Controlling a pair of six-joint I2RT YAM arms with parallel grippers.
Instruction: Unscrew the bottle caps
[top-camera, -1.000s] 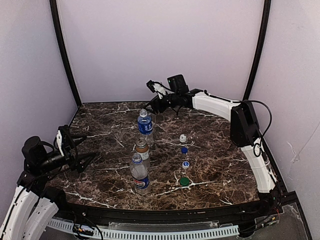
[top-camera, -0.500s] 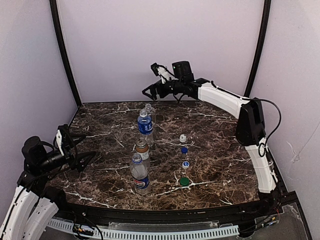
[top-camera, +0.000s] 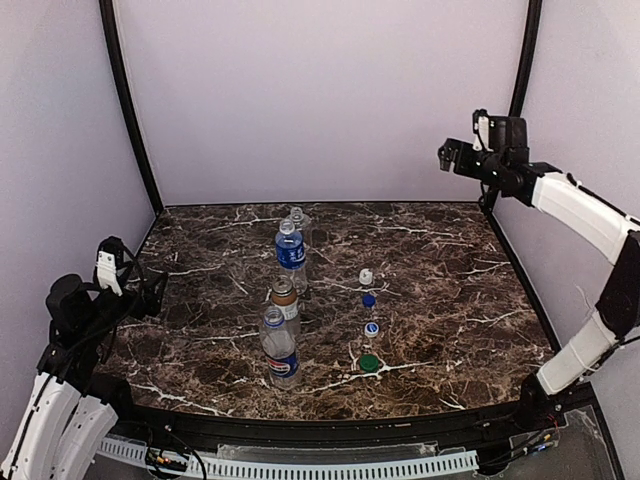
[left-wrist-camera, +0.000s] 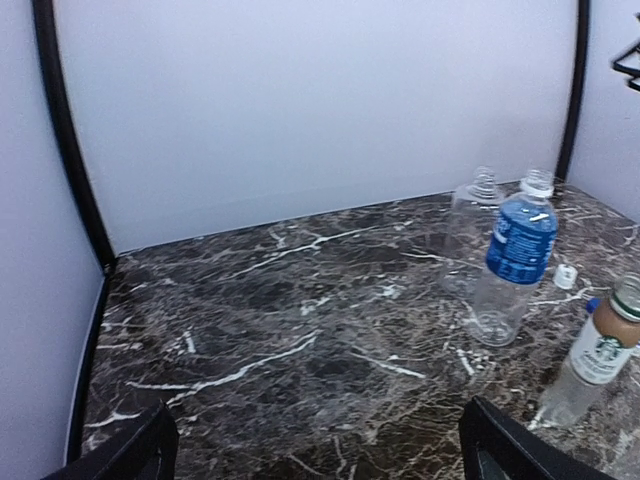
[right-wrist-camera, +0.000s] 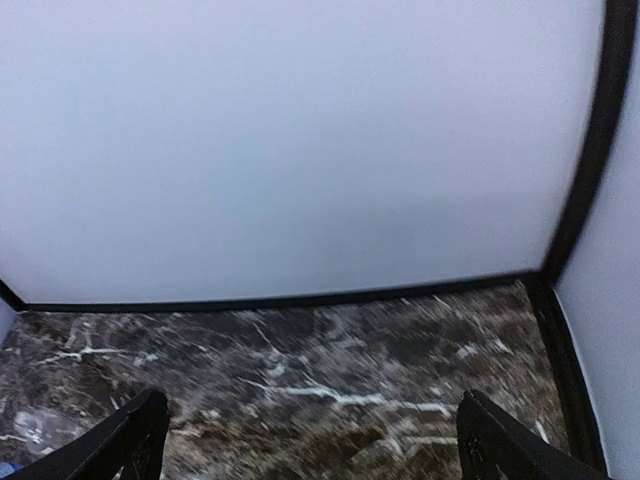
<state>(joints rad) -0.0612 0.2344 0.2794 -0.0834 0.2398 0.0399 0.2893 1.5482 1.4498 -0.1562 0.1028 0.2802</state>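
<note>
Your right arm: raised high above far right corner of table (top-camera: 470, 300), right gripper (top-camera: 452, 158) spread, empty. Left arm: tucked low at left edge, left gripper (top-camera: 152, 290) spread, empty. Bottles (top-camera: 290, 252): row mid-table; caps (top-camera: 369, 299): row just right.

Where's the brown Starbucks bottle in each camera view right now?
Top external: brown bottle, mid-table, second in the row from the near edge.
Left wrist: at the right edge.
Right wrist: not in it.
Shared landmark: back-right black corner post.
</note>
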